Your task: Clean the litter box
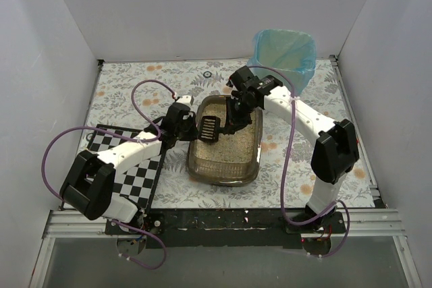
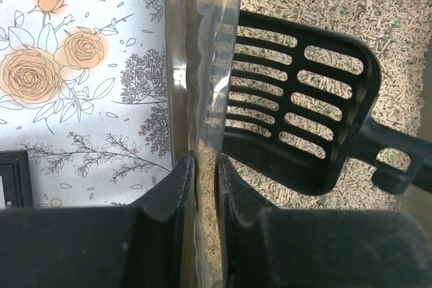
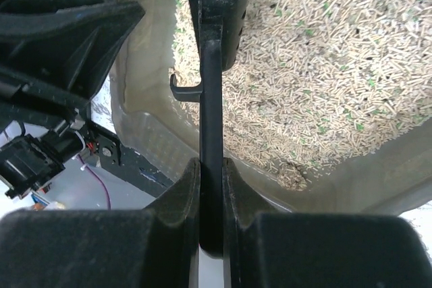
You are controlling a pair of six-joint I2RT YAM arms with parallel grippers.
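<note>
The litter box (image 1: 202,172) is a dark brown translucent tray of beige pellet litter in the middle of the table. My left gripper (image 1: 183,126) is shut on its left wall (image 2: 202,99), seen pinched between the jaws in the left wrist view. My right gripper (image 1: 236,114) is shut on the handle of the black slotted scoop (image 1: 208,128), whose head hangs over the litter near the left wall. The scoop head (image 2: 297,109) looks empty. In the right wrist view the handle (image 3: 212,133) runs between the jaws; a brownish clump (image 3: 290,177) lies by the near wall.
A bin with a blue bag (image 1: 283,52) stands at the back right. A black-and-white checkerboard (image 1: 131,166) lies left of the box under my left arm. A floral cloth (image 1: 121,85) covers the table. White walls enclose three sides.
</note>
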